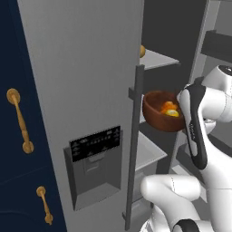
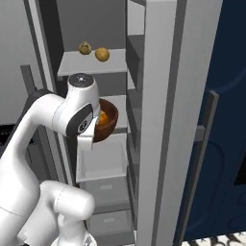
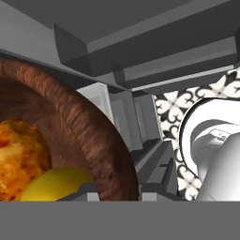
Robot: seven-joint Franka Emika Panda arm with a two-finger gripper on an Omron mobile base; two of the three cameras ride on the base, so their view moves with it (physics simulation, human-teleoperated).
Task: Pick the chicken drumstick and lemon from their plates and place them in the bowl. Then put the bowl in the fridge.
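Note:
The reddish-brown wooden bowl (image 1: pixel 156 113) (image 2: pixel 109 124) (image 3: pixel 84 126) hangs in the air in front of the open fridge (image 1: pixel 81 68) (image 2: pixel 163 120), level with its middle shelf (image 2: pixel 117 113). In the bowl lie the orange-brown chicken drumstick (image 1: pixel 168 107) (image 3: pixel 18 154) and the yellow lemon (image 1: pixel 173 113) (image 3: pixel 51 185). My gripper (image 3: pixel 119 190) is shut on the bowl's near rim, with the thick wall between its fingers. In the right base view the hand shows at the bowl's rim. The plates are out of view.
Two small round brownish foods (image 2: pixel 85 48) (image 2: pixel 102 54) sit on the upper shelf (image 1: pixel 158 59). A lower shelf (image 2: pixel 101 161) and drawers (image 2: pixel 103 192) lie beneath the bowl. The dispenser door (image 1: pixel 95 158) stands left, navy cabinets with brass handles (image 1: pixel 20 122) beyond it.

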